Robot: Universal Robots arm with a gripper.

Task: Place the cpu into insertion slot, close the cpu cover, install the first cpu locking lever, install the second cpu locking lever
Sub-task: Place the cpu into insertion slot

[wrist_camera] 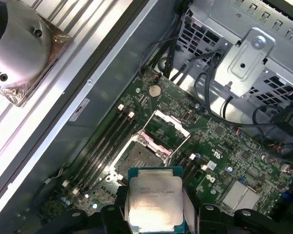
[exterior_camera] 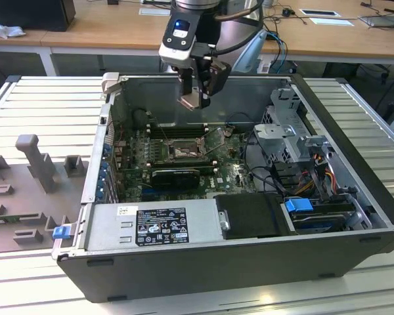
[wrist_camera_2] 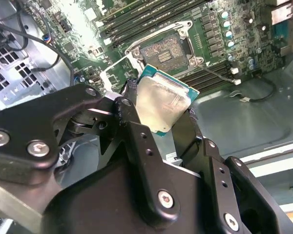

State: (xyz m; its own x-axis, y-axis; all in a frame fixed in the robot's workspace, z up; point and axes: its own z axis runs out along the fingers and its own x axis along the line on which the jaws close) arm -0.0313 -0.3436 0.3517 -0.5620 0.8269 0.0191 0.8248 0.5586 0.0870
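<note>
Tool (wrist_camera_2: 160, 109) clenched on the cpu (wrist_camera: 154, 197), one finger on each of two opposite edges. This leaves the chip's pale metal face showing in both wrist views, and presumably leaves its underside free for seating.

- Chip is held roughly flat and high, well apart from the board (wrist_camera: 224, 161), near the far wall of the open case (exterior_camera: 249, 275). The height likely keeps it clear of the wall and cables.
- Slot (wrist_camera: 136, 158) lies mid-board, just beside the long memory slots (wrist_camera: 105, 141), its brownish contact field bare.
- Cover (wrist_camera: 165, 129) stands tipped up on the side of the slot toward the metal drive cage, so the way down is open.
- Case rests on the slatted counter (exterior_camera: 46, 98).

Hard to tell:
- The chip's underside is out of sight.
- Finger contact is mostly masked by the chip and the tool's own links.
- Whether the chip hangs squarely over the slot cannot be judged.
</note>
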